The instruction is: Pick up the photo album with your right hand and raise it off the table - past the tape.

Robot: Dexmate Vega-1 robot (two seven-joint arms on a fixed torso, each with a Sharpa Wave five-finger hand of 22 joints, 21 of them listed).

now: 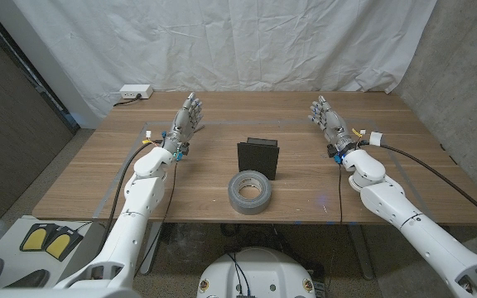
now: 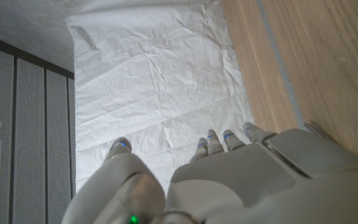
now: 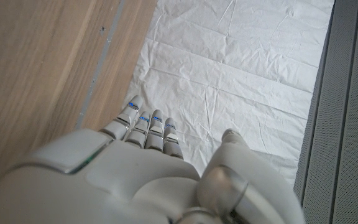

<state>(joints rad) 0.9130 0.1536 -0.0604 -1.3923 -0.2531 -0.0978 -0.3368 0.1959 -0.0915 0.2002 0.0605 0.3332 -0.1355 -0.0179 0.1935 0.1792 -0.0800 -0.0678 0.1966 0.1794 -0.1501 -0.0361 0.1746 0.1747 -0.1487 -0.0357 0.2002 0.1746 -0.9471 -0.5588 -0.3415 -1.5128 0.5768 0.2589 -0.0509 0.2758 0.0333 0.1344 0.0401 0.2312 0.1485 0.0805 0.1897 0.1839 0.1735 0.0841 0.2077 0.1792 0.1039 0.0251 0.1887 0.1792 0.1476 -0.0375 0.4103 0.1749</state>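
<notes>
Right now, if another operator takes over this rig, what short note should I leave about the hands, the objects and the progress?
Left hand: open, holds nothing, at the table's left side, fingers pointing toward the far edge.
Right hand: open, holds nothing, at the table's right side, well apart from the album.
Photo album: dark, standing upright near the middle of the wooden table.
Tape: grey roll lying flat just in front of the album, on the robot's side.
Done: nothing yet; the album is untouched.
Left: bring the right hand to the album, grip it, and raise it off the table past the tape.
</notes>
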